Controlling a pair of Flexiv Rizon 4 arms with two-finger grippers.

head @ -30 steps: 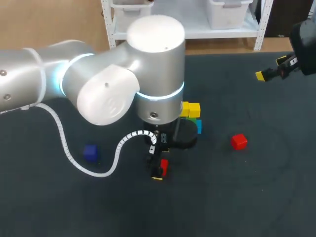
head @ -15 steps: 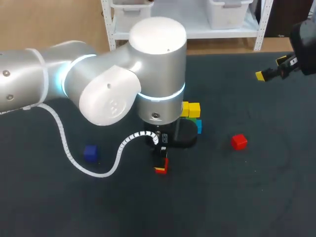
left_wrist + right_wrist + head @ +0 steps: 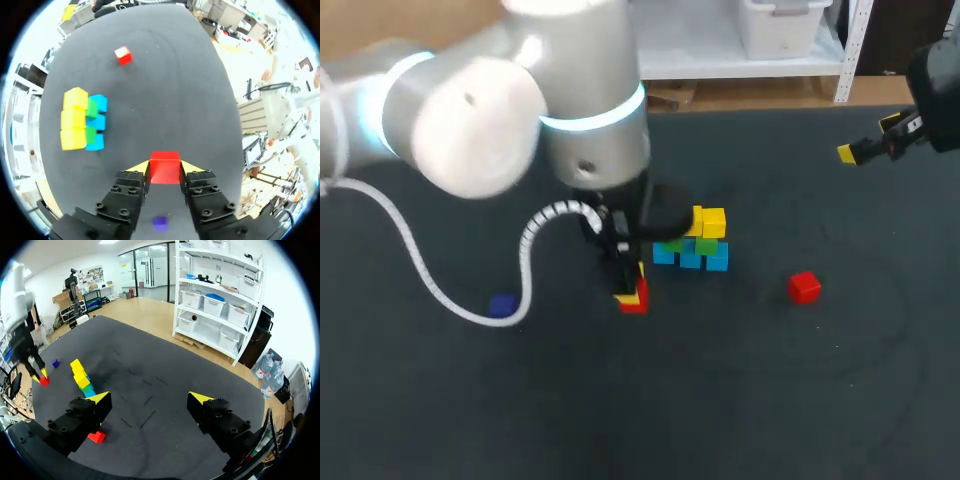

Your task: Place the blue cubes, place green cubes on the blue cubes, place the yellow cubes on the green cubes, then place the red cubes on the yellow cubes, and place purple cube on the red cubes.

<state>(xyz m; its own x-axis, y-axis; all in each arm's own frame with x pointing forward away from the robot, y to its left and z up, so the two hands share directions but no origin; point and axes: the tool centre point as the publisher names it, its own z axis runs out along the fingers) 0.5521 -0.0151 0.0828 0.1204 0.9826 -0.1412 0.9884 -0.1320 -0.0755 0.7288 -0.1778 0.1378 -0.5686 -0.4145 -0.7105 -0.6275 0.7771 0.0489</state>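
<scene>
My left gripper (image 3: pixel 631 292) is shut on a red cube (image 3: pixel 634 302), held well above the dark table, left of the stack; in the left wrist view the red cube (image 3: pixel 165 167) sits gripped between the yellow fingertips (image 3: pixel 136 167). The stack has three blue cubes (image 3: pixel 691 256) at the bottom, green cubes (image 3: pixel 686 243) on them and yellow cubes (image 3: pixel 709 222) on top; the left wrist view shows its yellow cubes (image 3: pixel 74 119) well ahead of the gripper. A second red cube (image 3: pixel 804 287) lies right of the stack. A purple cube (image 3: pixel 502 305) lies far left. My right gripper (image 3: pixel 150 401) hangs open and empty at the back right.
The left arm's white cable (image 3: pixel 440 290) loops over the table near the purple cube. The table's far edge (image 3: pixel 770 108) runs along the back, close to the right gripper (image 3: pixel 865 151).
The left gripper closed on the red cube, then the arm rose and carried it back and slightly left, uncovering the stack. The right arm has not moved.
</scene>
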